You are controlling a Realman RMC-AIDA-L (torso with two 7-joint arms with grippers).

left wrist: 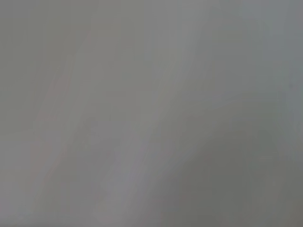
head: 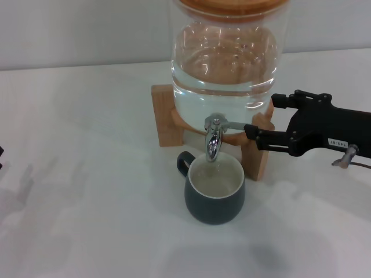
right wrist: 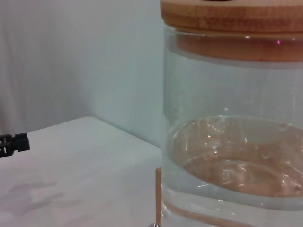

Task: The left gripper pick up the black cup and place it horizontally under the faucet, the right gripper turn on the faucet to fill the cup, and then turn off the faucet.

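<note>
The black cup [head: 214, 197] stands upright on the white table, right under the spout of the chrome faucet [head: 213, 139], with its handle pointing left. Its cream inside appears to hold water. The faucet's thin lever [head: 231, 124] points right. My right gripper [head: 262, 117] is open at the lever's end, and its lower finger [head: 255, 132] is touching or nearly touching the lever tip. Only a dark sliver of my left gripper [head: 1, 157] shows at the far left edge; it also shows in the right wrist view [right wrist: 13, 143]. The left wrist view shows only a grey surface.
The clear glass water jar [head: 226, 63] with a bamboo lid [right wrist: 232, 16] sits on a wooden stand [head: 168, 116] behind the cup. A wooden leg [head: 259, 156] of the stand is just right of the cup. White table [head: 87, 202] stretches left and in front.
</note>
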